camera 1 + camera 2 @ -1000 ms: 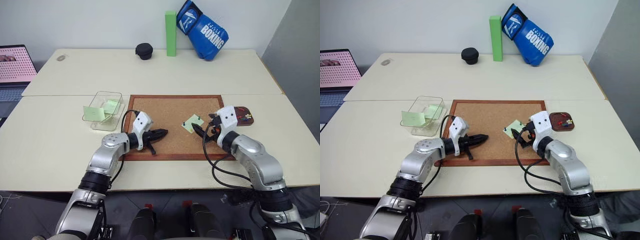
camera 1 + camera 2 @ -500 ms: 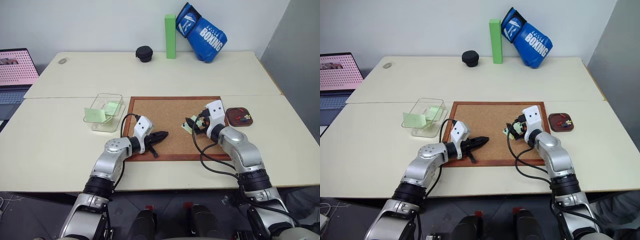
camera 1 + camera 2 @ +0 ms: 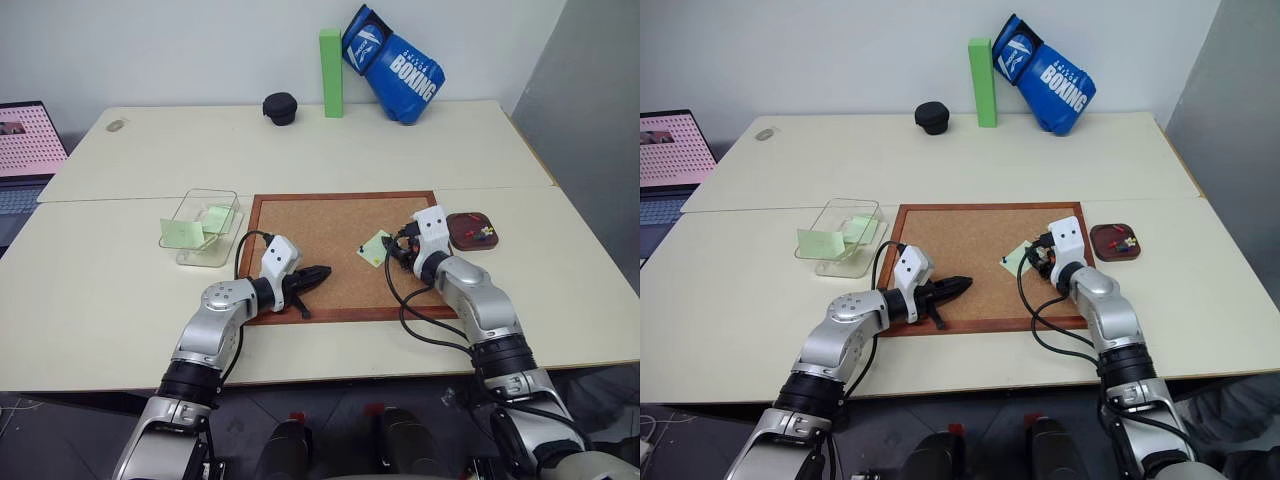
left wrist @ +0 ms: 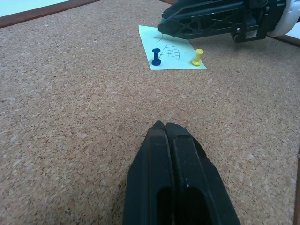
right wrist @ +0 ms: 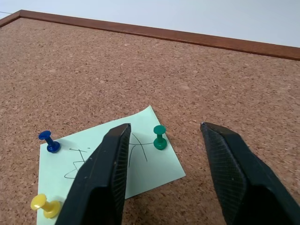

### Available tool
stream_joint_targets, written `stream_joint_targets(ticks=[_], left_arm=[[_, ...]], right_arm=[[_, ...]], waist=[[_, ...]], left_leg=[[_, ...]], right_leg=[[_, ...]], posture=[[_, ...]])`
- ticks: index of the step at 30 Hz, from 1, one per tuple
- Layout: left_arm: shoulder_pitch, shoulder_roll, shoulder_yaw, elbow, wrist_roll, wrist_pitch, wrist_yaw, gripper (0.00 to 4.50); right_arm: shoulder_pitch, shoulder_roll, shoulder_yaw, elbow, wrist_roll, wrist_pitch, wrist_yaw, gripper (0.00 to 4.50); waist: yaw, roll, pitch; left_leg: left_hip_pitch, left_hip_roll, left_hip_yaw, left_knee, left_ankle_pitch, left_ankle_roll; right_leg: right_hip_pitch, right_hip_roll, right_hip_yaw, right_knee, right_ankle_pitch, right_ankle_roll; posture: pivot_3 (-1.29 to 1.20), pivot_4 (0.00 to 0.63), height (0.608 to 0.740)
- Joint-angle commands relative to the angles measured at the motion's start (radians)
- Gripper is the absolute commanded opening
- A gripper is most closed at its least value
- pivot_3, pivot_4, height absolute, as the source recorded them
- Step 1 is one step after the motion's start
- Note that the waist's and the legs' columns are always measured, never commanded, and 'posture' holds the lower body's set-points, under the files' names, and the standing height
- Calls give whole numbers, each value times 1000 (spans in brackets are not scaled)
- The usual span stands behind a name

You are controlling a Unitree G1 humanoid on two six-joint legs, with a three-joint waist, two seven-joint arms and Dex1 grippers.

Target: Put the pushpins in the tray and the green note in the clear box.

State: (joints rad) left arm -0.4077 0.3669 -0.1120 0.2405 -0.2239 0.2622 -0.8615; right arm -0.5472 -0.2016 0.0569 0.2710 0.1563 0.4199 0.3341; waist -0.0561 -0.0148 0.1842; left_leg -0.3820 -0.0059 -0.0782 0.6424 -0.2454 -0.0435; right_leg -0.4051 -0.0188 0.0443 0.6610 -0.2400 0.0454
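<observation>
Right wrist view: the right gripper (image 5: 164, 154) has its two black fingers spread apart, a green pushpin (image 5: 159, 137) standing between them on the green note (image 5: 117, 164).
Green note: lies flat on the corkboard (image 3: 330, 240), right of centre in the left eye view at (image 3: 376, 247); scribbled pen marks on it.
Pushpins on the note: three stand stuck in it, the green one, a blue pushpin (image 5: 48, 142) and a yellow pushpin (image 5: 43, 205), one near each of three corners.
Right gripper in the head views: at the note's right edge (image 3: 392, 255), pointing left across the board, low over the cork.
Left gripper: (image 4: 161, 125) fingers pressed together with nothing between them, hovering over bare cork at the lower left of the board (image 3: 318, 272), well apart from the note.
Tray: small dark red dish (image 3: 471, 231) on the counter (image 3: 400, 150) just right of the corkboard frame, with a few coloured pins inside.
Clear box: (image 3: 203, 226) just left of the board, with pale green notes already in it, one leaning on its front wall.
Back of the counter: tall green block (image 3: 330, 72), blue boxing glove (image 3: 392, 64), small black round case (image 3: 279, 107).
Far left edge: open laptop (image 3: 25, 140) with a pink screen.
</observation>
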Motion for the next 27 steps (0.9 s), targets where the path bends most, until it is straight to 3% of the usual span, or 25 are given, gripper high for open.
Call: stream_joint_targets(ticks=[1,4,10,27], left_arm=[[7,-14,-13,40,15,23,16,0],[14,-12,-11,31,13,25,17,0],[18,-8,-10,44,21,12,28,0],[16,-20,-8,49,10,15,33,0]], right_arm=[[-41,2,-15,23,-9,-47,6,1877],[-56,10,-10,54,-22,-61,2,1118],[-79,7,-14,119,-39,-79,-1,26],[-50,14,-80,-20,5,-89,-26,26]], waist=[[1,0,0],[0,0,0],[0,0,0],[5,1,1]], left_leg=[[0,0,0,0,0,0],[0,0,0,1,0,0],[0,0,0,1,0,0],[-1,0,0,0,0,0]], right_leg=[[0,0,0,0,0,0],[0,0,0,0,0,0],[0,0,0,1,0,0],[-1,0,0,0,0,0]], posture=[[0,150,740],[0,150,740],[0,150,740],[0,150,740]])
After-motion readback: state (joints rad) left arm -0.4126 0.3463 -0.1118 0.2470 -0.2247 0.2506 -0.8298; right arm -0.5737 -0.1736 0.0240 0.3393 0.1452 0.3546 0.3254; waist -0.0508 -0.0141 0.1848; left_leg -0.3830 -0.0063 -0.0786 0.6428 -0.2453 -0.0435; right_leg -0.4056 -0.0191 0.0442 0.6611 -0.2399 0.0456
